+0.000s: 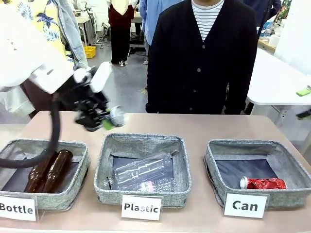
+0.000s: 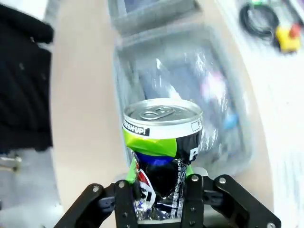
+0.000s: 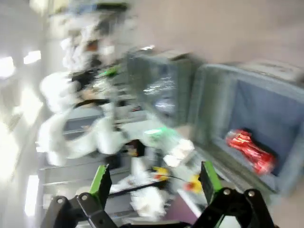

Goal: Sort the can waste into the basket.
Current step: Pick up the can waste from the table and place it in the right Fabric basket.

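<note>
Big beige table (image 1: 204, 127) with three grey baskets in a row, carded Bottle, Plastic, Can. Can basket (image 1: 214, 162) sits at the robot's right end, red can (image 1: 263, 183) already lying in its near right corner. Plastic basket (image 1: 182, 165) in the middle holds clear plastic bottles (image 1: 143, 171); Bottle basket (image 1: 82, 162) on the left has brown glass bottles (image 1: 48, 171).

Left gripper (image 1: 103, 120) up in the air just behind the Plastic basket's far left corner, clamped on the black can (image 1: 115, 116), can lying roughly sideways. So probably mid-carry, with the whole Plastic basket to cross before the Can one.

Possible trouble: grip is low on the crumpled end, so a fast swing could let it slip and drop in with the plastics. Letting go early does the same.

Left wrist view gives what the front can't: green pads (image 2: 131, 172) pinching the dented waist, silver top with pull tab facing out. Right wrist view, blurry, has the right gripper (image 3: 156, 183) spread wide with nothing in it, red can visible beyond.
</note>
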Robot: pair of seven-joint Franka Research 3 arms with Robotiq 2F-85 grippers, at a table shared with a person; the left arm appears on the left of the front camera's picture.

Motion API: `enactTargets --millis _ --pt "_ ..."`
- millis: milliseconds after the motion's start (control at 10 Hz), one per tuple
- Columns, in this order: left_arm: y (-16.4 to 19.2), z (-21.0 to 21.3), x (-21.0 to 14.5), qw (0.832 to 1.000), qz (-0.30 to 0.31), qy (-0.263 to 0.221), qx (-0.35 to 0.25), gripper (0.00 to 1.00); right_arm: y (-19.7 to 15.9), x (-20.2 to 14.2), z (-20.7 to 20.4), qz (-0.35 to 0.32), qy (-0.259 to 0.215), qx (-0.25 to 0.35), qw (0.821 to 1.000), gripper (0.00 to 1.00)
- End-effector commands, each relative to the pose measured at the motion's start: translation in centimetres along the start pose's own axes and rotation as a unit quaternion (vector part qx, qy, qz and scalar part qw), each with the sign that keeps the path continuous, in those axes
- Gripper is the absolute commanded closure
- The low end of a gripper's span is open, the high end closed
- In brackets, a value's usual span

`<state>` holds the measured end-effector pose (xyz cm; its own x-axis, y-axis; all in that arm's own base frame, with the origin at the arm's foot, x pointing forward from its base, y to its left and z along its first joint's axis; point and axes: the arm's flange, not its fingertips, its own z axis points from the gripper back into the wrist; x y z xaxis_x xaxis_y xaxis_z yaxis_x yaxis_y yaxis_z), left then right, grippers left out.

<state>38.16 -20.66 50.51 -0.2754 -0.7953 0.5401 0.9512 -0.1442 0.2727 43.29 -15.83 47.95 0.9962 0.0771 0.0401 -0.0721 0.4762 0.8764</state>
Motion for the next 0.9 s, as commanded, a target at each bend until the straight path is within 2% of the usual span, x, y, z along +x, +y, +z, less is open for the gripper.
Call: enactTargets --millis 0,100,200,300,400,500,600,700,800 --pt "-0.3 -1.7 7.9 0.999 -0.019 0.000 0.030 0.64 0.1 -2.8 3.7 0.023 -0.045 -0.249 0.967 0.00" --pt "-0.1 -3.8 11.9 1.000 -0.012 0.004 0.013 0.64 -0.6 -4.5 5.4 0.012 -0.052 -0.307 0.950 0.00" --pt "1.1 -6.6 15.9 1.000 0.005 -0.001 0.010 0.64 -1.1 -6.2 7.5 -0.006 -0.074 -0.325 0.943 0.00" --pt "3.2 -10.7 19.9 0.999 0.032 -0.012 -0.015 0.64 -1.7 -8.2 10.0 -0.032 -0.133 -0.311 0.941 0.00" --pt "4.4 -14.8 23.5 0.999 0.030 -0.005 -0.028 0.64 -2.0 -9.8 11.7 -0.027 -0.171 -0.284 0.943 0.00" --pt "4.6 -18.7 27.1 0.999 0.025 -0.008 -0.047 0.64 -2.3 -11.3 13.1 -0.008 -0.210 -0.234 0.949 0.00" --pt "4.7 -22.6 30.7 0.999 0.019 0.005 -0.036 0.64 -1.3 -8.5 12.8 -0.010 -0.120 -0.308 0.944 0.00" --pt "5.0 -26.5 33.7 0.999 -0.014 0.023 -0.024 0.64 -1.3 -8.5 12.8 -0.010 -0.120 -0.308 0.944 0.00" --pt "5.9 -29.5 35.1 0.999 -0.027 0.029 -0.017 0.64 -1.3 -8.5 12.8 -0.010 -0.120 -0.308 0.944 0.00"
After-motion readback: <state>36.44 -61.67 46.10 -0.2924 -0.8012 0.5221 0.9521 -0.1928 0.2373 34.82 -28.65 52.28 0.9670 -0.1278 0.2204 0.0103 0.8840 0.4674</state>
